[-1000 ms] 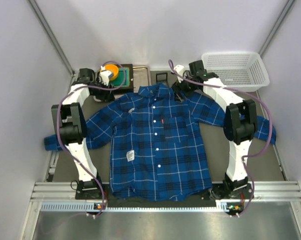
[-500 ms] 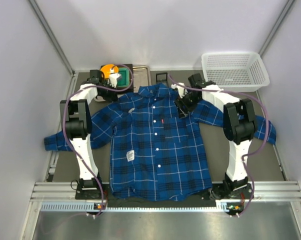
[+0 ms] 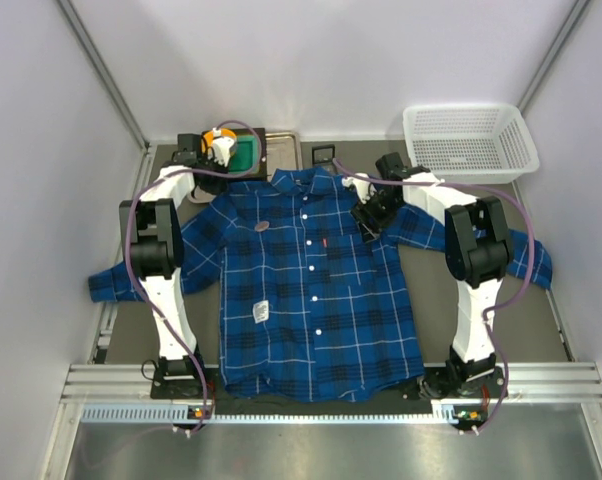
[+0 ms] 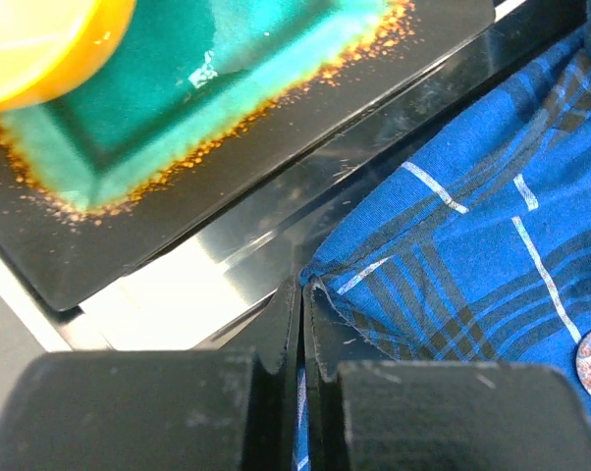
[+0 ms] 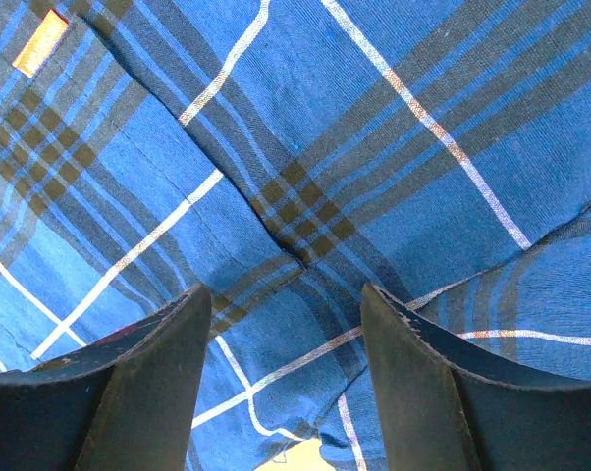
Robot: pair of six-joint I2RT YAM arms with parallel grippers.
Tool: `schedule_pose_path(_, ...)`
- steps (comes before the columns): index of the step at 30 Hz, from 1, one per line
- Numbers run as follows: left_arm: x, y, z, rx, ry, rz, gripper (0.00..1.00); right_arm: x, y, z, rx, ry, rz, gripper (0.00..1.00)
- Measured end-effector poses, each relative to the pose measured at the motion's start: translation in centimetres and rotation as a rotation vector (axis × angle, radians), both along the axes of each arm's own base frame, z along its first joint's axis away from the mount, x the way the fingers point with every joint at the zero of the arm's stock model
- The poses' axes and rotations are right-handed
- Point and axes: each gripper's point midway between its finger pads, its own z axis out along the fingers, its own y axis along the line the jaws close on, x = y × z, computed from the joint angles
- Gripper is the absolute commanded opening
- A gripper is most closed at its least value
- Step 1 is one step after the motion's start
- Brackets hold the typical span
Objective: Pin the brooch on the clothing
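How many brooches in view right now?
1. The small round pinkish-grey brooch lies on the blue plaid shirt, high on the chest panel at the top view's left. More could be hidden under fabric.

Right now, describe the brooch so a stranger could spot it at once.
Start at the blue plaid shirt spread flat on the table. On its chest, left of the white buttons in the top view, below the collar, lies the brooch. It is a dull pinkish-grey disc, bigger than those buttons and round, unlike the white label lower down.
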Motion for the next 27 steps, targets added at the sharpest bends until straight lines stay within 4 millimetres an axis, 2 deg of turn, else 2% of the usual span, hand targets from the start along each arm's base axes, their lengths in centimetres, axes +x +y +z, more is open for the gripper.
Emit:
schedule_pose_path(3,0.3,0.5,0.2,0.024,-0.007,0.018,0.02,0.0,0.0,0.0,-0.002,-0.002,0.005,0.63)
schedule_pose_path(4,0.3,0.6,0.2,0.030,-0.007,0.023,0.16,0.0,0.0,0.0,-0.002,-0.002,0.006,0.63)
schedule_pose_path(6,0.2,0.7,0.1,0.033,-0.002,0.026,0.25,0.0,0.0,0.0,-0.002,-0.002,0.008,0.63)
schedule_pose_path(7,0.1,0.7,0.1,0.034,-0.001,0.019,0.35,-0.1,0.0,0.0,-0.001,-0.001,0.011,0.64)
schedule_pose_path(13,-0.2,-0.8,0.7,-0.046,-0.002,-0.036,0.47,-0.5,0.0,0.5,0.003,0.024,0.022,0.64)
schedule_pose_path(17,-1.3,-1.5,2.8,-0.077,-0.003,-0.069,0.59,0.3,0.7,2.3,0.032,0.005,0.022,0.64)
schedule_pose_path(18,-1.7,-1.5,3.5,-0.078,-0.001,-0.079,0.69,0.8,0.9,3.0,0.043,-0.010,0.024,0.64)
schedule_pose_path(20,-3.1,-1.5,4.8,-0.070,0.012,-0.101,0.70,1.2,1.2,3.9,0.060,-0.028,0.027,0.64)
schedule_pose_path(23,-5.1,-0.2,6.0,-0.055,0.043,-0.103,0.71,0.8,1.4,4.7,0.076,-0.024,0.031,0.64)
schedule_pose_path(27,-7.9,4.4,4.9,-0.030,0.115,-0.041,0.72,-0.4,1.4,4.6,0.084,0.012,0.036,0.64)
